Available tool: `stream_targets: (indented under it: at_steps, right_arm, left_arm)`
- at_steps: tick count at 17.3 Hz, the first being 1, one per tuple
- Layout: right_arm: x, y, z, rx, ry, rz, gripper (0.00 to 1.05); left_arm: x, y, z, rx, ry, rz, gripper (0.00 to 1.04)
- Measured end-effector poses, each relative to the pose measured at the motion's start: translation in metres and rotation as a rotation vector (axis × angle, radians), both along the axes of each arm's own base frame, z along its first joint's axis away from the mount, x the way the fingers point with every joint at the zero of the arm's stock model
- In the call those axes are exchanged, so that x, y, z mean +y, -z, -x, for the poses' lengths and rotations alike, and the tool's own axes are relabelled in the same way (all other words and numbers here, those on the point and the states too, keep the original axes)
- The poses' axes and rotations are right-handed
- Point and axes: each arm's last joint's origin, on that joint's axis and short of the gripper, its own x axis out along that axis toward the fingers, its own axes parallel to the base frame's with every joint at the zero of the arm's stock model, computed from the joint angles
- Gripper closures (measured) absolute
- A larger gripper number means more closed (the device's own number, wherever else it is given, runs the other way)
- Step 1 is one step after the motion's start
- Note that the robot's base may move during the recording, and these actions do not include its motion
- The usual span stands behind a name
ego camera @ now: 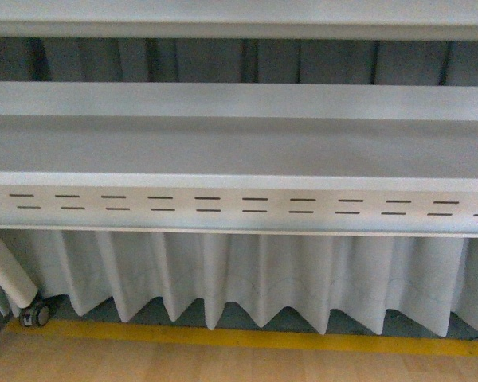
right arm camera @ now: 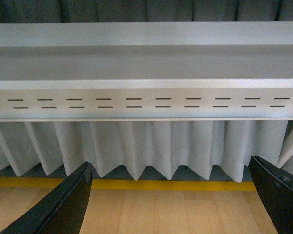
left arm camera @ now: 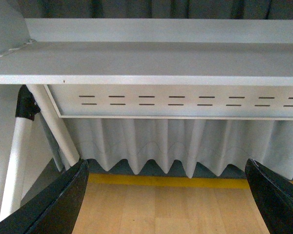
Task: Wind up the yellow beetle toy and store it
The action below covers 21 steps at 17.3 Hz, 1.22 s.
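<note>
On my front feed I get a white tabletop point(ego camera: 239, 151) seen edge-on, its slotted front panel point(ego camera: 239, 205) running across the frame, a pleated white curtain point(ego camera: 263, 278) hanging under it, then a yellow floor line point(ego camera: 263, 338) and wooden floor point(ego camera: 223, 368); a caster wheel point(ego camera: 37, 314) sits at the lower left, and neither arm shows here. On the left wrist feed the left pincer point(left arm camera: 166, 168) stands wide apart, its dark fingers point(left arm camera: 63, 204) at the two lower corners with only curtain and floor between them; it faces the tabletop's edge, beside a white slanted leg point(left arm camera: 53, 126). On the right wrist feed the right pincer point(right arm camera: 171, 165) is likewise spread wide, fingers point(right arm camera: 63, 209) framing curtain, yellow line and floor, pointed at the same slotted panel. The yellow beetle toy shows on none of my three feeds, so I cannot tell where it lies or how it sits relative to either pincer.
</note>
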Motion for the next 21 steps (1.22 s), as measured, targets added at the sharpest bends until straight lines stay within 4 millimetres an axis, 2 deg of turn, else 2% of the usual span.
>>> stream_targets:
  at_steps: [21]
  right_arm:
    - [0.0,-0.0002,0.0,-0.002,0.0,0.0,0.07]
  left_arm:
    - [0.0,-0.0003,0.0,-0.003,0.0,0.0,0.07]
